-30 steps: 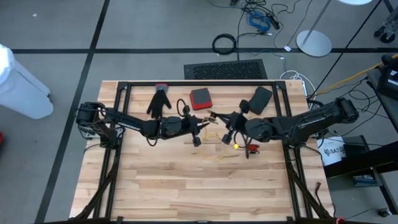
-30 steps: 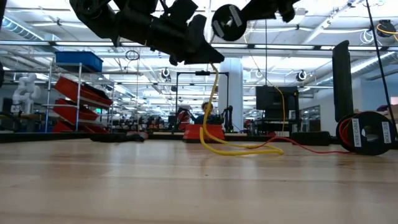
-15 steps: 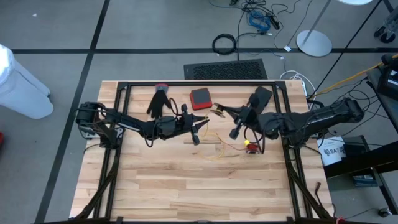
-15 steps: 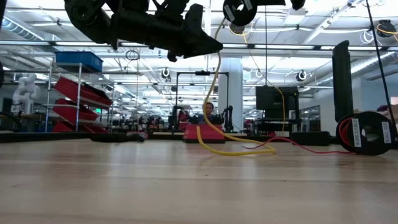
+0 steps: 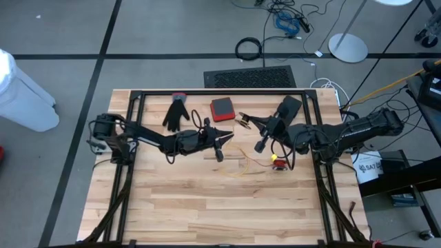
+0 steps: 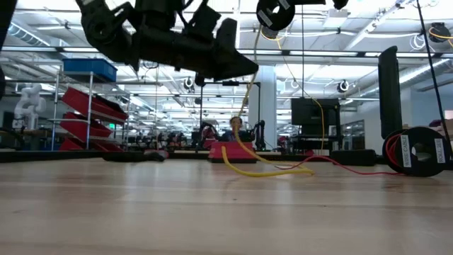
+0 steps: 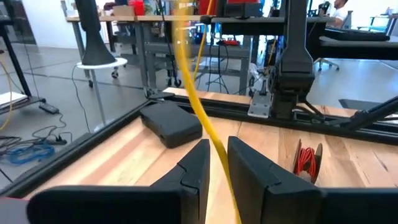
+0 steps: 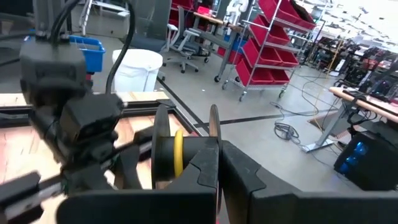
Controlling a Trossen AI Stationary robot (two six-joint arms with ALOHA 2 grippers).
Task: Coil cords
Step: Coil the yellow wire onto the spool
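The yellow cord point(image 6: 245, 92) runs from a small dark reel point(image 6: 274, 13) down between the fingers of my left gripper point(image 7: 217, 158) and ends in a loose loop on the table point(image 6: 262, 167). My left gripper point(image 5: 227, 138) hangs level above the table's middle, slightly open around the cord. My right gripper point(image 5: 243, 124) is higher and just right of it, shut on the reel point(image 8: 166, 152), which has yellow cord wound on its core. A thin red cord point(image 6: 340, 167) lies on the table by the yellow loop. A black cord shows on the floor. My left gripper has the yellow cord point(image 7: 211, 134) between its two fingers, lifted off the table. The fingers point level toward the table's right side and lie across the cord. The cord slants up to the reel and hangs down to the table below. My right gripper pinches one flange of the reel point(image 8: 214, 124) between its two fingers, coming level from the table's right. The reel is lifted clear, its flanges upright.
A black glove point(image 5: 177, 111), a red box point(image 5: 222, 108) and a black box point(image 5: 288, 109) lie along the far side. A reel of red wire point(image 5: 278, 164) stands right of the yellow loop. The near half of the wooden table point(image 5: 207, 213) holds nothing.
My right gripper has drawn back toward the table's right and far side and risen, carrying the reel; the yellow cord's loop on the table has shifted with it. My left gripper has rolled a little and sunk slightly, keeping the cord.
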